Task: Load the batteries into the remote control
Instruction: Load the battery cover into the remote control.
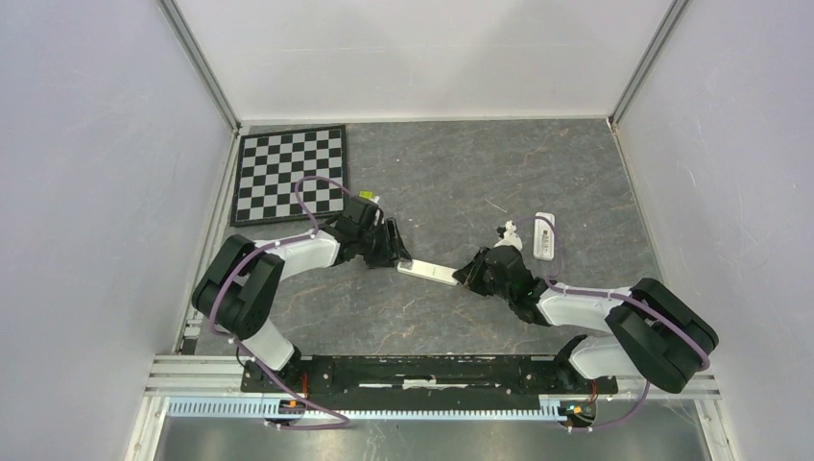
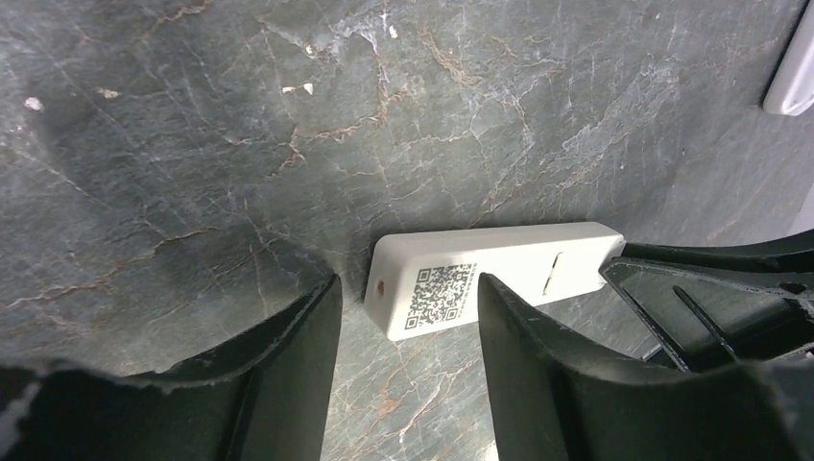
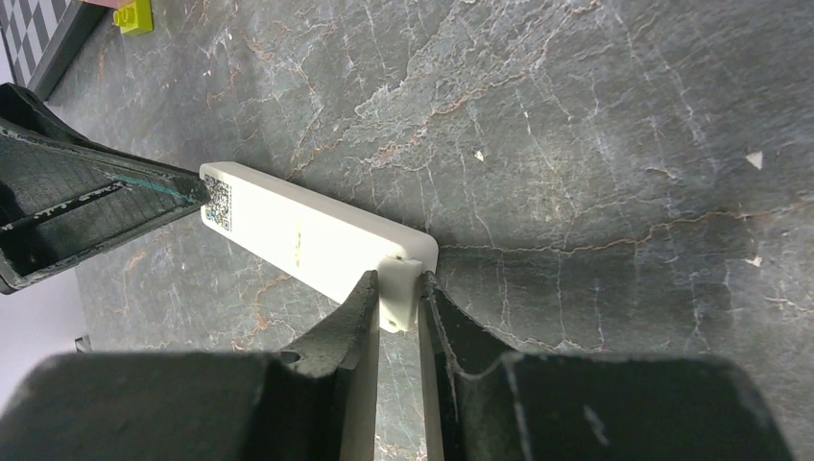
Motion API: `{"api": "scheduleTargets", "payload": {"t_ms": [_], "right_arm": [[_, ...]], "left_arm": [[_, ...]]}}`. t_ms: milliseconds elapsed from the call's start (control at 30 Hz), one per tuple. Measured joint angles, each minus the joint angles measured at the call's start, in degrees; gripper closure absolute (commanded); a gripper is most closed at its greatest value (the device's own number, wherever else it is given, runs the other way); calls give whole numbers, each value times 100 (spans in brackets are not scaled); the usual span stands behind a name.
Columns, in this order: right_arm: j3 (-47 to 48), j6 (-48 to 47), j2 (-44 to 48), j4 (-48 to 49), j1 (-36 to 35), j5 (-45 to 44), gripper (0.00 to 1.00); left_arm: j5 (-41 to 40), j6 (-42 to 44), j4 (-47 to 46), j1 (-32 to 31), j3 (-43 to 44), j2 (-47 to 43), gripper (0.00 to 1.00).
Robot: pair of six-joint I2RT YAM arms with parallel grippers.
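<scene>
A white remote control (image 1: 429,273) lies back side up on the dark stone tabletop between my two grippers. In the left wrist view its end with a QR code (image 2: 443,288) sits at my open left gripper (image 2: 408,288), just between the fingertips, not clamped. My left gripper (image 1: 395,252) is at the remote's left end. My right gripper (image 1: 464,276) is at its right end. In the right wrist view it (image 3: 396,280) is shut on the narrow end of the remote (image 3: 317,235). No batteries are in view.
A second white remote-like piece (image 1: 544,235) lies behind the right gripper; its edge shows in the left wrist view (image 2: 793,77). A chessboard (image 1: 291,173) lies at the back left. A yellow-green block (image 1: 365,198) sits next to it, also in the right wrist view (image 3: 132,14).
</scene>
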State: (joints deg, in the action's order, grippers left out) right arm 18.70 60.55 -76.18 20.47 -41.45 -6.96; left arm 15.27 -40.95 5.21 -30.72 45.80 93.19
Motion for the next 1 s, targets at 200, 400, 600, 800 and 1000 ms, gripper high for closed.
{"api": "scheduleTargets", "payload": {"t_ms": [200, 400, 600, 800, 1000], "right_arm": [[4, -44, -72, 66, 0, 2, 79], [103, -37, -293, 136, -111, -275, 82], [553, 26, -660, -127, -448, -1222, 87], [953, 188, -931, -527, -920, -2273, 88], [922, 363, -693, -901, -1185, -2490, 83]], "left_arm": [[245, -13, -350, -4, -212, 7, 47], [330, -59, -658, -39, -382, 2, 49], [254, -201, -894, -66, -553, -61, 50], [129, -463, -1099, -66, -713, -133, 51], [61, -490, -1233, -87, -815, -192, 51]]}}
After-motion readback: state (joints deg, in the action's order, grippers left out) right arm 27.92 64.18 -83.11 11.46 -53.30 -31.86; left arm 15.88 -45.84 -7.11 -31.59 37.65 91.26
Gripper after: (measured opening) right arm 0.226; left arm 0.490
